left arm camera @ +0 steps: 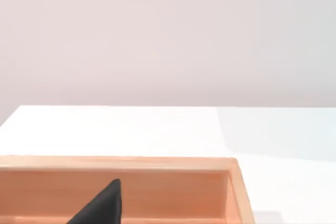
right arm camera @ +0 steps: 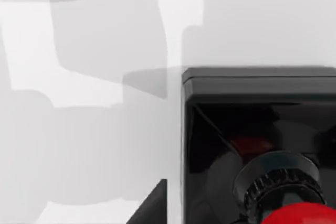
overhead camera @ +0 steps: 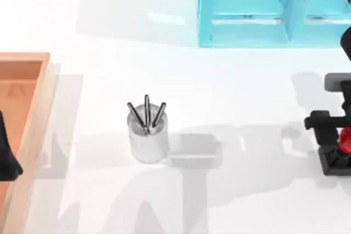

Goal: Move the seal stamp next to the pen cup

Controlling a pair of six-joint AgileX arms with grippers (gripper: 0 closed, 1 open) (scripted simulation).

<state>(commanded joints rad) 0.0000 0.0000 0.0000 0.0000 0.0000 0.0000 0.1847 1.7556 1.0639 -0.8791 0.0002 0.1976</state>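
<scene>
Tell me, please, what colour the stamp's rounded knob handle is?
Glossy red, above the black square block base of the seal stamp; the right wrist view shows it best.

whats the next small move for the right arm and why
Probably close the right gripper on the stamp knob, then lift: it sits right over the stamp at the table's right edge, far from the pen cup. Fingers' state unclear.

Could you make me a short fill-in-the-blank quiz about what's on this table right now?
1. The silver pen cup holds ___ dark pens.
2. The seal stamp has a black base and a ___ knob.
3. The right gripper is at the seal stamp, at the table's ___ edge.
4. The left gripper hangs over the ___ wooden tray.

Missing words: three; red; right; orange
</scene>
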